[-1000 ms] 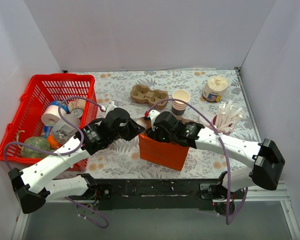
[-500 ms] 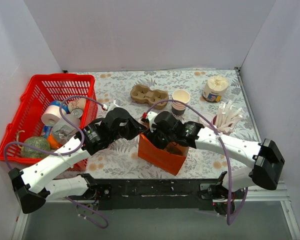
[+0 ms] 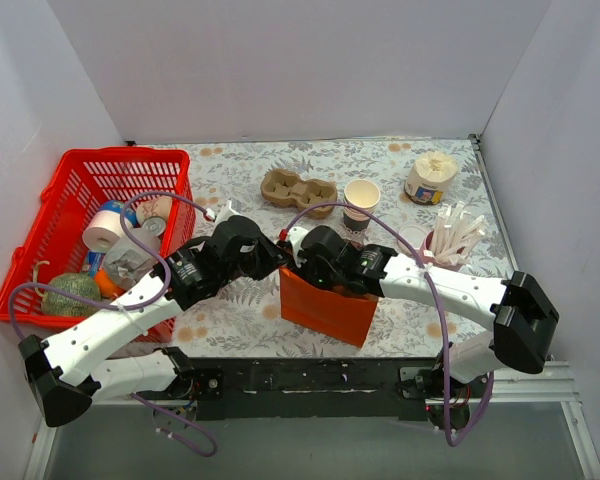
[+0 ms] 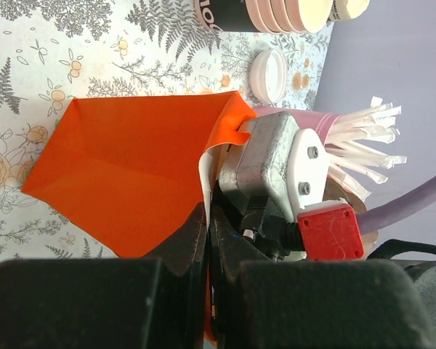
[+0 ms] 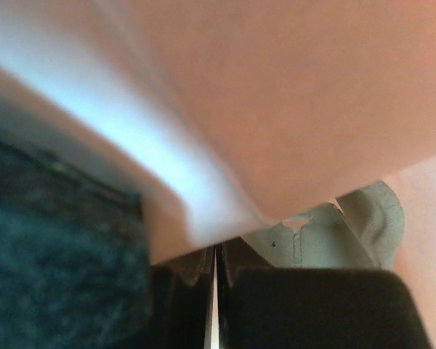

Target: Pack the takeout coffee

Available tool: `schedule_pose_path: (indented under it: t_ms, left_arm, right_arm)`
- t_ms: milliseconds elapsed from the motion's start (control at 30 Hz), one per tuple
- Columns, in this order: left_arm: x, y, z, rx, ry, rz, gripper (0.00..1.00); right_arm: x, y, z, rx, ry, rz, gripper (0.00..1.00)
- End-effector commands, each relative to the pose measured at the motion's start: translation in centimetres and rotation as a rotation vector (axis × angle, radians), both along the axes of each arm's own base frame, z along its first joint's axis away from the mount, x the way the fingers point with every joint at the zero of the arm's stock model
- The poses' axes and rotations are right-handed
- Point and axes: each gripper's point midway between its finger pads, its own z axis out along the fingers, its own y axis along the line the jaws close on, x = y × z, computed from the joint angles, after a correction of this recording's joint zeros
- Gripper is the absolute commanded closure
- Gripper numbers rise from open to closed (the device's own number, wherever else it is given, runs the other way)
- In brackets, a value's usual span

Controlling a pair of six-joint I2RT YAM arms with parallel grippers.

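An orange paper bag [image 3: 325,308] stands at the table's front middle; it also shows in the left wrist view [image 4: 123,174]. My left gripper [image 3: 273,256] is shut on the bag's left top edge [image 4: 207,218]. My right gripper [image 3: 298,262] is down inside the bag, shut beside a pulp carrier. Loose round white lids lie on the table right of the bag, next to the pink cup; they also show in the left wrist view [image 4: 269,75]. Neither gripper touches them.
A stack of lidless cream cups [image 3: 361,200] and a brown pulp cup carrier [image 3: 298,188] stand behind the bag. A pink cup of white sticks [image 3: 450,240] and a white tub [image 3: 430,178] are at the right. A red basket [image 3: 40,250] of goods fills the left.
My right gripper has shifted a little left toward the left gripper, and the bag's top edge has moved with it. The left arm has barely moved.
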Motion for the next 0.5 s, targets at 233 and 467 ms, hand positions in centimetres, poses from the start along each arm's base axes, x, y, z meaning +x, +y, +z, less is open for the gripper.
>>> schedule_pose_path:
  t_ms: [233, 467]
  left_arm:
    - [-0.2, -1.2, 5.2, -0.104, -0.174, -0.101, 1.00]
    - [-0.5, -0.8, 7.3, -0.118, -0.253, -0.128, 1.00]
  right_arm:
    - [-4.8, -5.5, -7.4, -0.303, 0.207, 0.025, 0.99]
    - [-4.6, -7.7, -8.3, -0.426, 0.196, -0.016, 0.99]
